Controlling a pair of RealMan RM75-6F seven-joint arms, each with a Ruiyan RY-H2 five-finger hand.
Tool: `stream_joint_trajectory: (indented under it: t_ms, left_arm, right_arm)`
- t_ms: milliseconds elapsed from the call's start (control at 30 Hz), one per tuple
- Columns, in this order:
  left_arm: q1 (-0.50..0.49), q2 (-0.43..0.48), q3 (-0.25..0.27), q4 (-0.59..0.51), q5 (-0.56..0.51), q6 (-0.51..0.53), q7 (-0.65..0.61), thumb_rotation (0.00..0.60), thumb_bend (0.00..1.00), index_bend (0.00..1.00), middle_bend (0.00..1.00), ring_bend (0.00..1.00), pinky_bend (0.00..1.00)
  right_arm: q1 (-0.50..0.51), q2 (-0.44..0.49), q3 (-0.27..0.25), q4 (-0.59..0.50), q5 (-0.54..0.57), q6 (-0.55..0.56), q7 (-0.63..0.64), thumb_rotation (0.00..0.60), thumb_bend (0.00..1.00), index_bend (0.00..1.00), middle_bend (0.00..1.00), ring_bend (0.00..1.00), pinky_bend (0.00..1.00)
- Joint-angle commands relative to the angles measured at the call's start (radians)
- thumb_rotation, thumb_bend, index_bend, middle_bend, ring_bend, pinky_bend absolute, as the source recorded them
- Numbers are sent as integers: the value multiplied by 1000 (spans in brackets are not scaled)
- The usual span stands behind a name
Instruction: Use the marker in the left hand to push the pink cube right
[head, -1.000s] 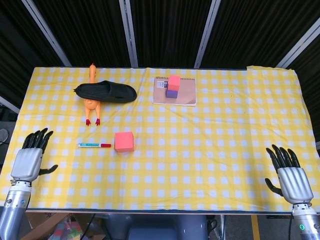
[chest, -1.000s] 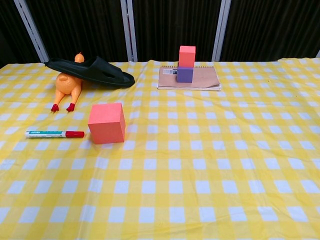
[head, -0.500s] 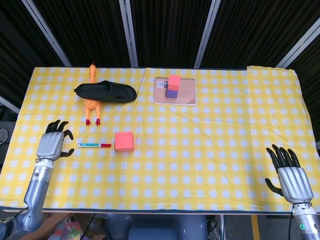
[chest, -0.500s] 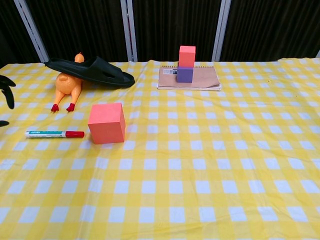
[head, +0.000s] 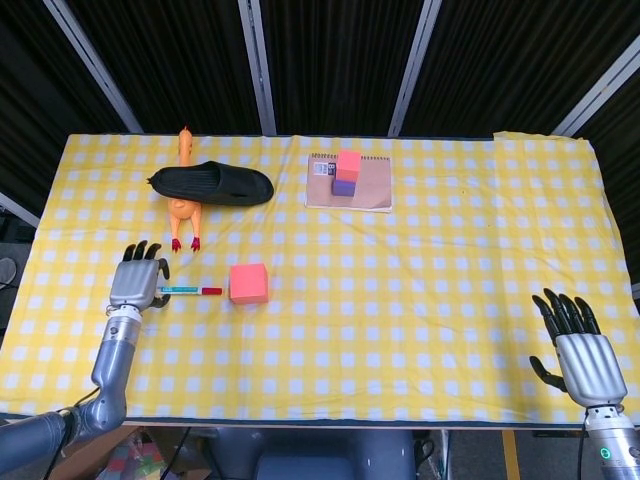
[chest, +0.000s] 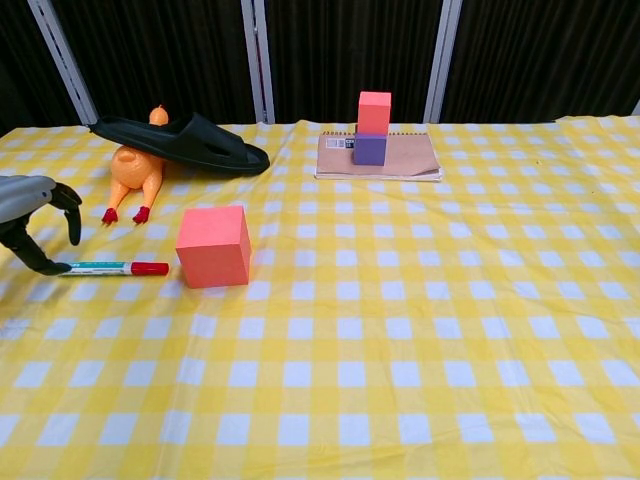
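Note:
The pink cube (head: 248, 283) (chest: 213, 245) sits on the yellow checked cloth, left of centre. Just left of it lies the marker (head: 190, 291) (chest: 110, 268), its red cap almost touching the cube. My left hand (head: 138, 280) (chest: 35, 220) hovers at the marker's left end with its fingers arched and apart. The thumb tip sits at the marker's end, and the hand holds nothing. My right hand (head: 585, 350) hovers open near the table's front right corner, seen only in the head view.
A black slipper (head: 212, 184) (chest: 185, 142) lies across an orange rubber chicken (head: 183, 205) (chest: 135, 175) at the back left. A brown notebook (head: 372, 190) (chest: 400, 160) at the back carries a small pink block (head: 348, 164) on a purple one (head: 344, 186).
My left hand has travelled from the table's front left edge forward and rightward to the marker's left end. The marker, the cube and the right hand have not moved.

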Motion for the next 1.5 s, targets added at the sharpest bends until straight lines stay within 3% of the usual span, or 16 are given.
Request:
stream_joint_trajectory:
  t_ms: [33, 567, 1100, 1500]
  left_arm:
    - [-14, -22, 11, 24, -11, -8, 12, 600, 294, 478, 102, 0, 48]
    - [-41, -80, 24, 92, -44, -13, 1, 600, 440, 534, 104, 0, 48]
    - [-19, 10, 25, -15, -43, 24, -32, 600, 441, 541, 104, 0, 48]
    - [-78, -84, 6, 17, -83, 29, 9, 600, 443, 542, 104, 0, 48]
  right_arm:
    - [0, 0, 0, 1, -2, 1, 2, 600, 354, 0, 0, 0, 0]
    - [-1, 0, -1, 3, -6, 3, 12, 600, 354, 0, 0, 0, 0]
    - [-2, -2, -2, 2, -9, 8, 6, 600, 354, 0, 0, 0, 0]
    - [-3, 1, -2, 0, -9, 8, 12, 600, 354, 0, 0, 0, 0]
